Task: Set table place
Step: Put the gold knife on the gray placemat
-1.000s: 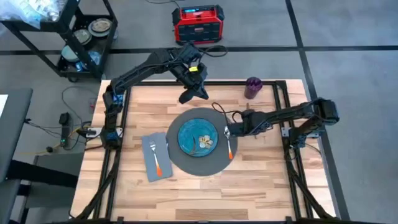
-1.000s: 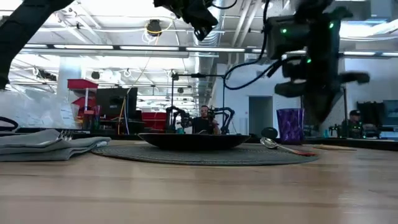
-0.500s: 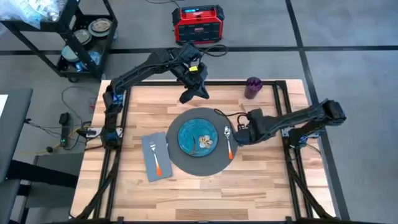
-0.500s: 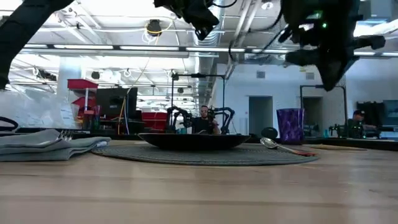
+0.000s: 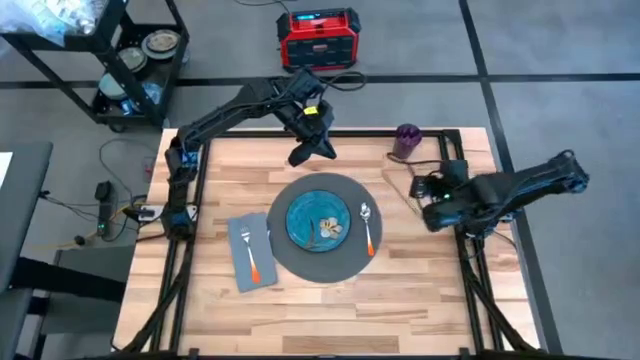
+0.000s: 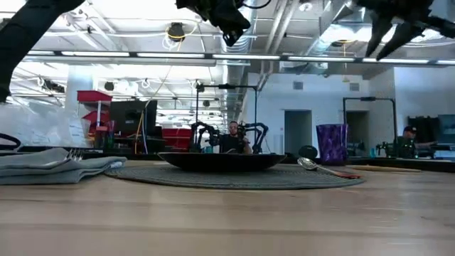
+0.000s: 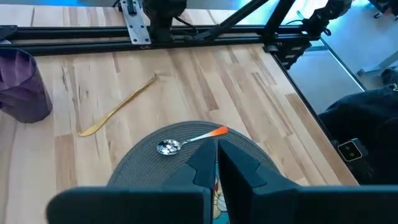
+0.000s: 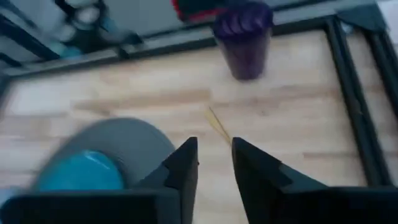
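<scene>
On the wooden table lies a round dark grey mat with a blue-green plate at its middle. An orange-handled spoon lies on the mat to the right of the plate. A fork rests on a grey napkin left of the mat. A purple cup stands at the far edge. My left gripper hovers shut above the mat's far edge. My right gripper is open, raised between the mat and the table's right edge, holding nothing.
A thin yellowish stick lies on the table between the cup and the mat. A red box sits on the floor beyond the far edge, and a black cart stands at the far left. A person shows far behind.
My right gripper has drawn back from over the spoon's bowl toward the table's right edge and has risen well above the table. The spoon stays lying on the mat right of the plate.
</scene>
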